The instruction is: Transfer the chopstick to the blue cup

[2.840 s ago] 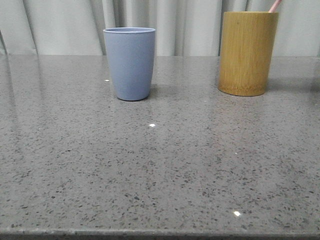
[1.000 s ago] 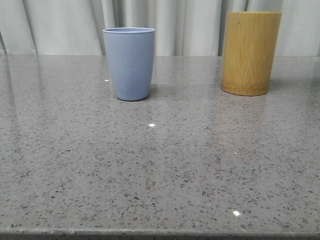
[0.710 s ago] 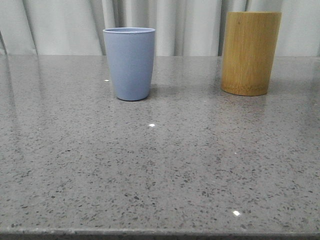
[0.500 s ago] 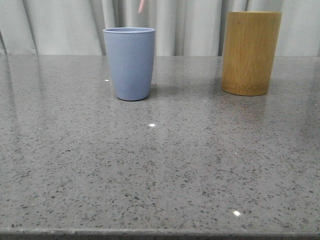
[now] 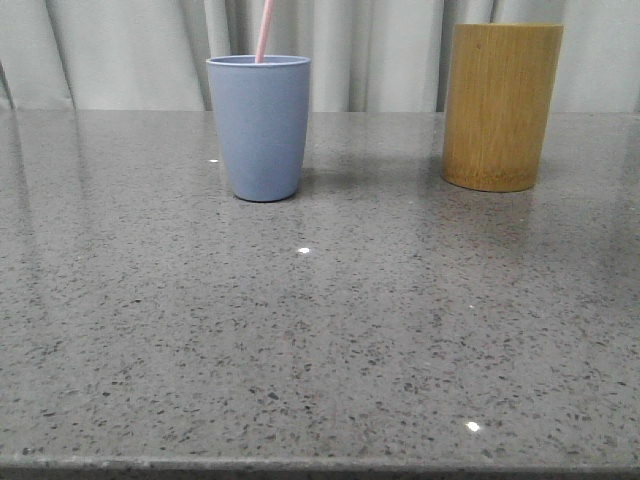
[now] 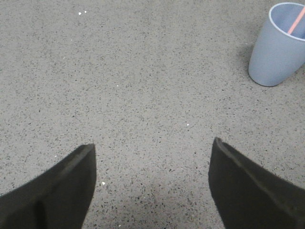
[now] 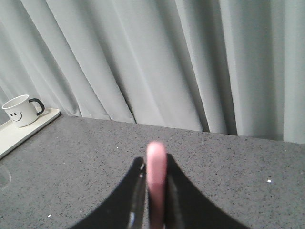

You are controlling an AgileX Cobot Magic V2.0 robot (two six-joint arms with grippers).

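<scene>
The blue cup (image 5: 259, 127) stands upright on the grey table at the back left of centre. A pale pink chopstick (image 5: 264, 30) reaches down into it from above the top of the front view. The cup (image 6: 279, 47) with the pink stick (image 6: 296, 21) inside also shows in the left wrist view. My right gripper (image 7: 156, 164) is shut on the top end of the chopstick (image 7: 156, 176); the gripper itself is out of the front view. My left gripper (image 6: 152, 157) is open and empty, high over bare table, to one side of the cup.
A tall yellow-brown bamboo holder (image 5: 498, 106) stands at the back right, with nothing showing above its rim. Grey curtains hang behind the table. In the right wrist view a white smiley mug (image 7: 20, 109) sits on a white tray (image 7: 28, 131) at the table's far edge.
The pink chopstick left the bamboo holder, passed out of view, then came down from above into the blue cup. The holder shifted slightly to the right.
</scene>
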